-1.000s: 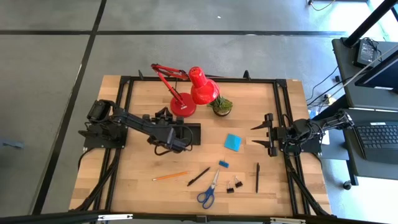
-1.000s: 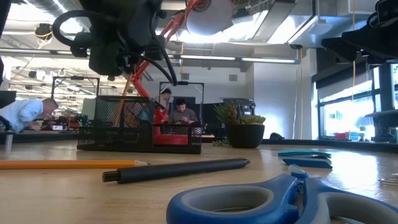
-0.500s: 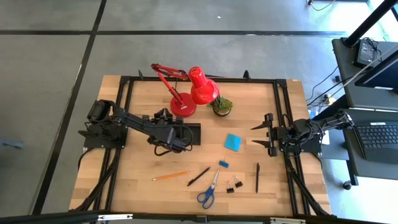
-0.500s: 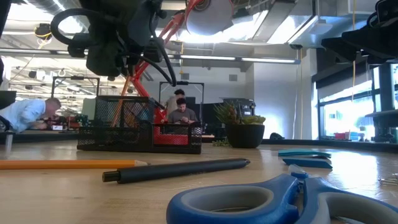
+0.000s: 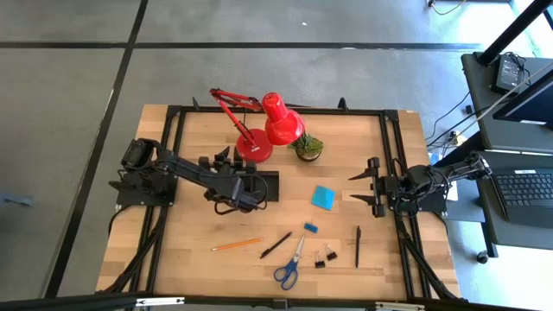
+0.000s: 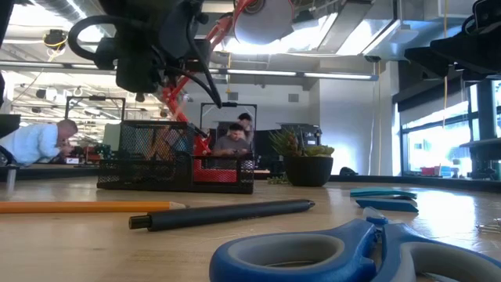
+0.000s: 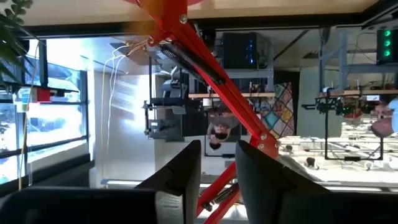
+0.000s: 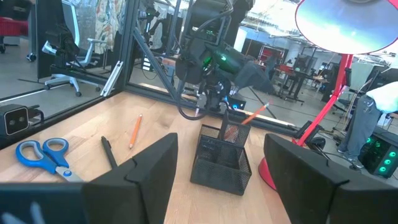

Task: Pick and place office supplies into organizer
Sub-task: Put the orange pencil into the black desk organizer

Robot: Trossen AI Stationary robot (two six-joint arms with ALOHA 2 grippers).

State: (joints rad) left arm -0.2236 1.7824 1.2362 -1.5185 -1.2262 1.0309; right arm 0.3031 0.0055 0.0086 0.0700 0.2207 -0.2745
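From where I stand, the left gripper hangs right over the small black wire-mesh desk organizer, which sits left of the middle of the wooden surface, just beside the round base of the red desk lamp. A slim orange pencil leans out of the organizer's tall slot, its lower end down in the mesh and its upper end slanting up beside the gripper. In the left wrist view the jaws stand a little apart with nothing showing between them, so I judge the pencil released. To finish this step well, the jaws should part fully before the arm moves, and the arm should lift straight up. A sideways pull could catch the leaning pencil or nudge the light mesh box against the lamp. The right gripper waits near the right edge, its jaws spread wide and empty. Along the front edge lie a second orange pencil, two black pens, the blue-handled scissors, a small blue eraser and black binder clips. The blue square note pad lies nearer the middle. I can read no brand, label or writing on anything here.
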